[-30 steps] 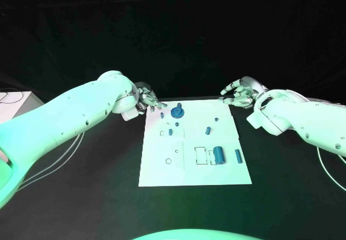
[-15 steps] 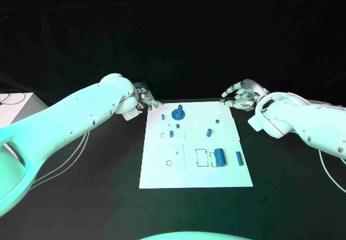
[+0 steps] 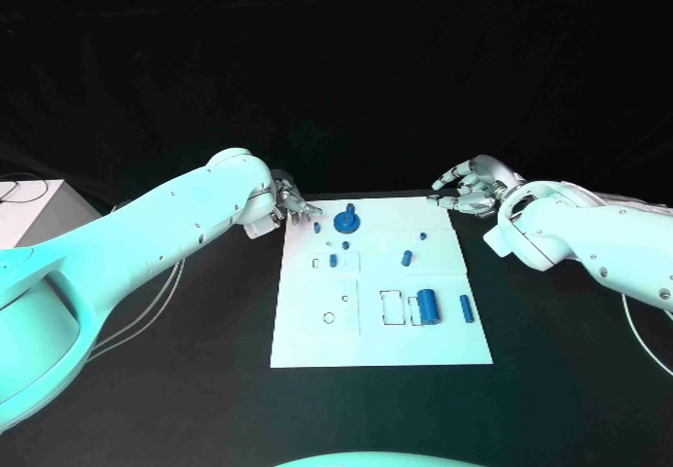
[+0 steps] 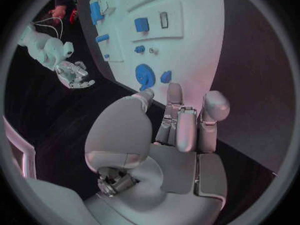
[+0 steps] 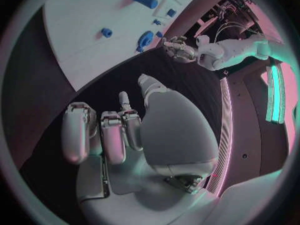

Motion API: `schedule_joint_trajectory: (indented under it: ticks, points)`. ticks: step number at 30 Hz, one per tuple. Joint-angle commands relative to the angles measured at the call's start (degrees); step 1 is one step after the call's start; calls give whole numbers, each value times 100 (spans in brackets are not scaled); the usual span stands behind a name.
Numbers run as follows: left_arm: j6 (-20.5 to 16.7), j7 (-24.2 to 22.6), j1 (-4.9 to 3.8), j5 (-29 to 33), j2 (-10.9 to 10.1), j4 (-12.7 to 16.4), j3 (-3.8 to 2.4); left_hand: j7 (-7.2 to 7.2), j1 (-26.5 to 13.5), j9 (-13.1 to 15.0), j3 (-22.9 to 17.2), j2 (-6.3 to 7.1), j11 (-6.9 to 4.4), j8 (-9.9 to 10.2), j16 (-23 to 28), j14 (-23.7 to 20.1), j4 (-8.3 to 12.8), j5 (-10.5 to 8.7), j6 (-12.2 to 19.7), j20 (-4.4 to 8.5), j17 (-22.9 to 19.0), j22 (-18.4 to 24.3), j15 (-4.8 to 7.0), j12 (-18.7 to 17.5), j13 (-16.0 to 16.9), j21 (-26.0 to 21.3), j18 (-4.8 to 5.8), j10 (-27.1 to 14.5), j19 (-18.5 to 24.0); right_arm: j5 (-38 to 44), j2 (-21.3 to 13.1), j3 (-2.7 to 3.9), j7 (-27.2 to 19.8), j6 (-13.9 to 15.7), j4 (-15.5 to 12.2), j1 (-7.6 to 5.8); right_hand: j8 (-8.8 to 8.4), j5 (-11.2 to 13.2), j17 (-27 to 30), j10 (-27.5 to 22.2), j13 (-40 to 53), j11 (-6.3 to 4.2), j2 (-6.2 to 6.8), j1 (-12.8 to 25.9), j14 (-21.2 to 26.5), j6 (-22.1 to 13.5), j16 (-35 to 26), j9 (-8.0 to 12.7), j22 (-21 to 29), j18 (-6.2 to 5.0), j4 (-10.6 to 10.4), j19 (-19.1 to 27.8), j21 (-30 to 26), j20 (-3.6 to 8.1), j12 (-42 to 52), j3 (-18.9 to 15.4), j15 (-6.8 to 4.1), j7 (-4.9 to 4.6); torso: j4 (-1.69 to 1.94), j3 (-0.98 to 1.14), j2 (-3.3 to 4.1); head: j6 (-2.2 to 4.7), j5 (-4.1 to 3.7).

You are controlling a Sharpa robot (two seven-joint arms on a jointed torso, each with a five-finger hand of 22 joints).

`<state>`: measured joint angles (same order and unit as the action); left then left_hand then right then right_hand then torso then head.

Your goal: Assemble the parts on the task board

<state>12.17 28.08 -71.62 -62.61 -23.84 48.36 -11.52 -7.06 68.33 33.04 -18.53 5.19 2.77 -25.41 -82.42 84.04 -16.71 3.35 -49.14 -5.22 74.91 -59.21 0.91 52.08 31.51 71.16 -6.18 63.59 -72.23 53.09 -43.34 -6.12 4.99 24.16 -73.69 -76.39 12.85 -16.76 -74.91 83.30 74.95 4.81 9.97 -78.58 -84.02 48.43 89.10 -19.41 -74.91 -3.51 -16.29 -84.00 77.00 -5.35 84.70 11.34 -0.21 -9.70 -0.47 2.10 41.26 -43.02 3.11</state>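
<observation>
The white task board [image 3: 378, 331] lies in the middle of the black table. On it sit a round blue part [image 3: 346, 222] near the far edge, small blue parts [image 3: 407, 258] in the middle, and a thick blue cylinder [image 3: 429, 305] beside a slim one [image 3: 466, 308]. My left hand [image 3: 291, 203] hovers at the board's far left corner, its fingers [image 4: 181, 125] curled in on nothing. At the far right corner my right hand [image 3: 467, 185] holds nothing either, its fingers [image 5: 112, 132] folded in. The left wrist view shows the board [image 4: 200, 40] and the round part [image 4: 145, 76].
A pale box [image 3: 35, 209] stands at the table's left edge with cables near it. Black table lies bare on both sides of the board and in front of it. The right wrist view shows the board [image 5: 81, 30] and my left hand [image 5: 178, 49] beyond it.
My left arm has swung a little, and its hand has dropped slightly lower at the board's far left corner. The right hand has barely moved.
</observation>
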Motion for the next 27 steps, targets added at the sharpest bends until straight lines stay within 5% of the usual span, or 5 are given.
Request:
schedule_joint_trajectory:
  ticks: [1, 27]
  points:
    - [393, 41, -13, -105, 38, -23, 10, 16, -121, 31, -78, 31, -35, -61, -61, 141, -7, -2, 23, 4, 249, -81, 28, 40, -8, 64, -20, 23, -72, 12, 13, 3, -63, -1, 1, 0, 28, -28, -1232, 16, 922, -3, 21, 51, -530, -25, -39, 7, -381, 35, -1, -244, -27, -18, 23, 42, 31, 2, 0, 3, 1, -3, 0]
    - [461, 63, -30, -115, 176, -152, 97, 57, -157, 175, -375, 103, -73, -244, -131, 179, 20, 1, 26, 31, 333, -206, 58, 93, -10, 154, 2, 55, -135, 13, 38, 3, -64, -5, 1, 0, 29, -42, -1233, 19, 924, -3, 20, 57, -531, -26, -38, 8, -378, 34, -3, -243, -31, -18, 26, 48, 31, 2, -5, 0, 9, -55, -34]
